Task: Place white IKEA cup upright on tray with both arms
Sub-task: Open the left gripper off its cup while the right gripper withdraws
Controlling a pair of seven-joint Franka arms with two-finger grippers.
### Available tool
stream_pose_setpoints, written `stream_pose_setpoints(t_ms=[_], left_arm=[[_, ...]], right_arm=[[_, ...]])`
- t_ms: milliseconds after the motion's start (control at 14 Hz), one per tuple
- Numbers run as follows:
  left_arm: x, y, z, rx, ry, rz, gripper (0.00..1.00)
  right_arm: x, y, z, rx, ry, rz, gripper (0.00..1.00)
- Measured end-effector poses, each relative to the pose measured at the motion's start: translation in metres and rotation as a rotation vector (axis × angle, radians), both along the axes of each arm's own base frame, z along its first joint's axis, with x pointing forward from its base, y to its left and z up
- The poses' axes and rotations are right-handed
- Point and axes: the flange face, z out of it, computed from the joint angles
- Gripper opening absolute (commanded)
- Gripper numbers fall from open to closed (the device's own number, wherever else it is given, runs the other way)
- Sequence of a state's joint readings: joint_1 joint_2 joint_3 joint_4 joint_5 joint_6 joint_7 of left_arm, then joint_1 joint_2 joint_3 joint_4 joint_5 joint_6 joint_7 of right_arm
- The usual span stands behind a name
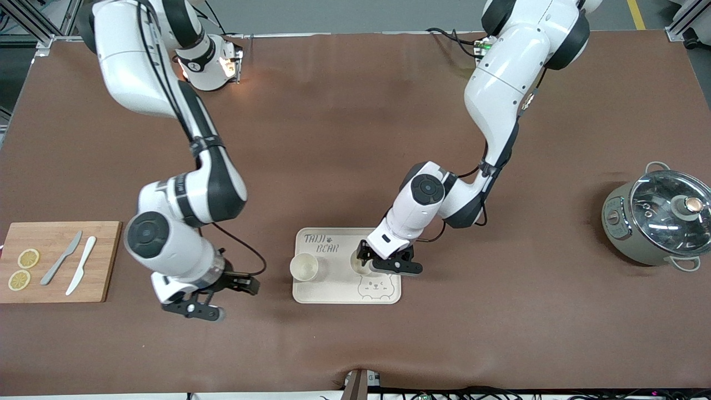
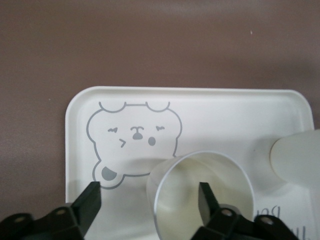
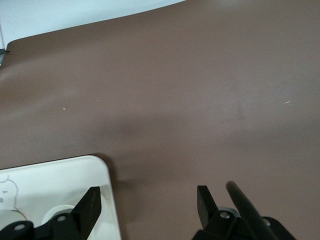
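Note:
The cream tray (image 1: pixel 347 291) with "TAIJI BEAR" lettering and a bear drawing lies near the table's middle. Two white cups stand upright on it: one (image 1: pixel 304 266) toward the right arm's end, one (image 1: pixel 355 262) under my left gripper (image 1: pixel 371 266). In the left wrist view the left gripper (image 2: pixel 147 199) is open, one finger (image 2: pixel 206 197) over this cup's (image 2: pixel 200 172) mouth and the other (image 2: pixel 90 201) outside its wall; the second cup (image 2: pixel 296 156) shows beside it on the tray (image 2: pixel 210 115). My right gripper (image 1: pixel 208 303) is open and empty over bare table beside the tray (image 3: pixel 60 182).
A bamboo cutting board (image 1: pixel 105 261) with two lemon slices and two knives lies at the right arm's end. A grey pot with a glass lid (image 1: pixel 658 219) stands at the left arm's end. The brown mat covers the table.

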State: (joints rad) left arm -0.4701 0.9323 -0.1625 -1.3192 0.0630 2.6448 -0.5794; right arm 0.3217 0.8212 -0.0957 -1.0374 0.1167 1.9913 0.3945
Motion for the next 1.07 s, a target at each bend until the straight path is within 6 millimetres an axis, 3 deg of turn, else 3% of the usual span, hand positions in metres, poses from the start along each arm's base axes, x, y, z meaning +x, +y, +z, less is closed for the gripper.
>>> stream_pose_setpoints(t_ms=[286,500,786,1071], left_arm=[[0.010,0.016,0.031,-0.003,0.086,0.084,1.00],[0.031,0.067,0.093,0.083,0.129,0.028,1.00],[0.059,0.183,0.178,0.177,0.128,-0.073,1.00],[0.067,0.330,0.253,0.244,0.131,-0.116,1.00]], right_arm=[[0.007,-0.064,0.044,-0.006,-0.022,0.037,1.00],[0.002,-0.112,0.066,-0.022,0.021,0.102,1.00],[-0.011,-0.174,0.098,-0.029,0.026,0.156,1.00],[-0.044,-0.207,0.128,-0.020,0.034,0.155,1.00]])
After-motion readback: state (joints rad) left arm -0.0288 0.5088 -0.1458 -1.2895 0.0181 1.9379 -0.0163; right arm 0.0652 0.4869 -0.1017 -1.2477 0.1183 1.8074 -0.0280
